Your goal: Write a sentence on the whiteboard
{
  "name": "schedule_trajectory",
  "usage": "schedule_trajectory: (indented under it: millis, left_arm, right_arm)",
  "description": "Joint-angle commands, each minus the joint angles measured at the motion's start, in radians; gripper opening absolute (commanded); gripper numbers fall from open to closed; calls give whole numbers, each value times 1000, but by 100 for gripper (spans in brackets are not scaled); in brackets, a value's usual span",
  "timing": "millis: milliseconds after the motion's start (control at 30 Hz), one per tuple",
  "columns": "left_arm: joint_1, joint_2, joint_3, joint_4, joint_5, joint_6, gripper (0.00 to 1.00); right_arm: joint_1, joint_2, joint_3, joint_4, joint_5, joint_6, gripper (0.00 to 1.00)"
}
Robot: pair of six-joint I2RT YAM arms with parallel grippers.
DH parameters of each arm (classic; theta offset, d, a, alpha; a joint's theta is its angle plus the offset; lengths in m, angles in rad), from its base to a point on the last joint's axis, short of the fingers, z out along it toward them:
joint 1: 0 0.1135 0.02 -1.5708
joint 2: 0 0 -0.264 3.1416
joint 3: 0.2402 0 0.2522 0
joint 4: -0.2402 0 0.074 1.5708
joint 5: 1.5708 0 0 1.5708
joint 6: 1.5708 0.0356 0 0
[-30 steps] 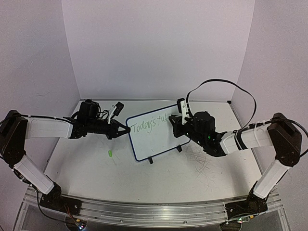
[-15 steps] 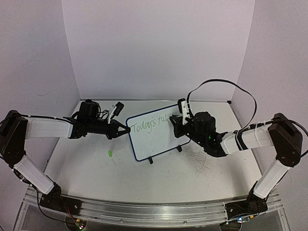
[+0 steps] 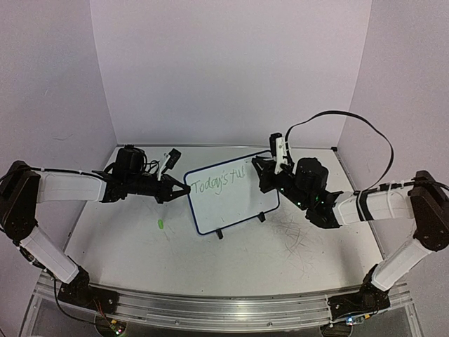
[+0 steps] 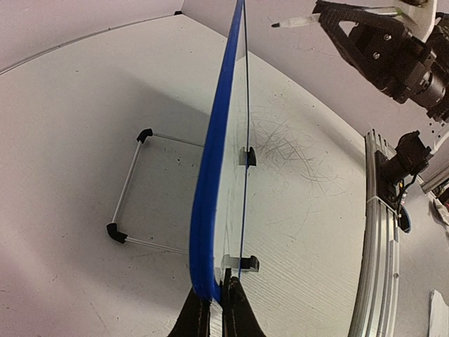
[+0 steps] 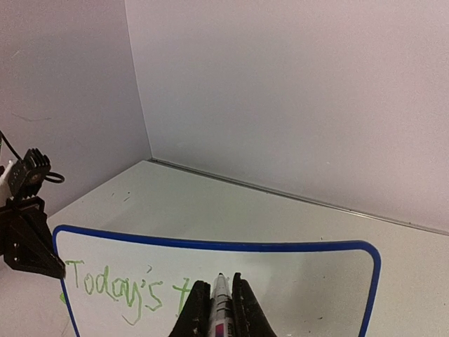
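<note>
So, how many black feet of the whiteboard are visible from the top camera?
2. One foot sits under the whiteboard's lower edge toward the left, the other foot toward the right. More may hide behind.

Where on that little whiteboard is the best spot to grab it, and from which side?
The whiteboard stands upright on two small feet, thin and too wide to span, with green writing that could smear. So pinch its blue frame at a side edge, coming in edge-on from the side, as the left hand does at the left edge.
</note>
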Motion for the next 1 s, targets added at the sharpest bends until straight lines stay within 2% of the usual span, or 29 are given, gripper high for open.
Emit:
schedule_trajectory:
  millis: [0,233,967]
  left_arm:
    - [2,-15,15,-31,-78,84,0]
    - [2,-14,15,-32,-76,86,0]
    - [-1,-23,14,-33,-81,91,0]
  right_arm:
    - [-4,33,59,13,26,-18,0]
    - [-6,56,71,6,71,-22,0]
    - [-9,136,102,-17,84,-33,0]
